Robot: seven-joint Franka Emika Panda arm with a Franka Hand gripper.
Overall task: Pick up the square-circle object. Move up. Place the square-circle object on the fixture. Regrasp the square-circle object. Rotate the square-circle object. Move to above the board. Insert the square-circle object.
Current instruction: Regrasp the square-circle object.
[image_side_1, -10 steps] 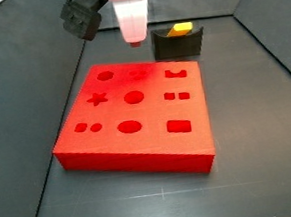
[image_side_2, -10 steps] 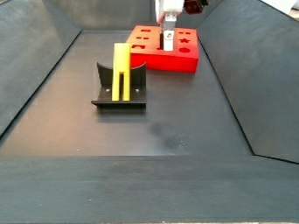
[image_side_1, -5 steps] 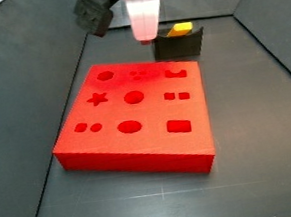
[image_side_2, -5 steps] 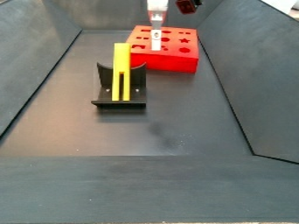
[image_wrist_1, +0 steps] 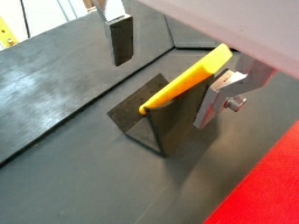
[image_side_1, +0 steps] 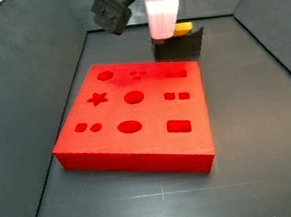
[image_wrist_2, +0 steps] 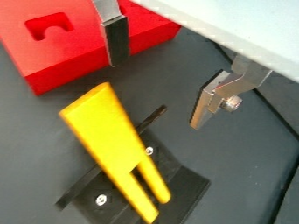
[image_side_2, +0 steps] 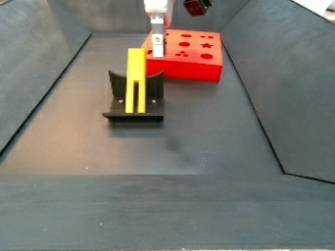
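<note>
Leaning at a slant in the fixture (image_side_2: 133,101), the square-circle object (image_side_2: 135,76) rests in the notch of the dark bracket, with its yellow bar rising above the bracket top in a side view. Both wrist views show the bar (image_wrist_2: 117,149) leaning against the bracket's upright, with the base plate (image_wrist_1: 149,122) flat on the dark tray floor (image_side_2: 183,137). The gripper (image_wrist_2: 158,74) hangs above the bar with its jaws spread apart and nothing between them; the finger (image_wrist_1: 121,39) and the opposite finger (image_wrist_1: 221,94) each stand clear of the bar. The board (image_side_1: 135,112) lies flat; in a side view the fixture (image_side_1: 177,44) sits at roughly its 12 o'clock edge, apparently just beside it.
</note>
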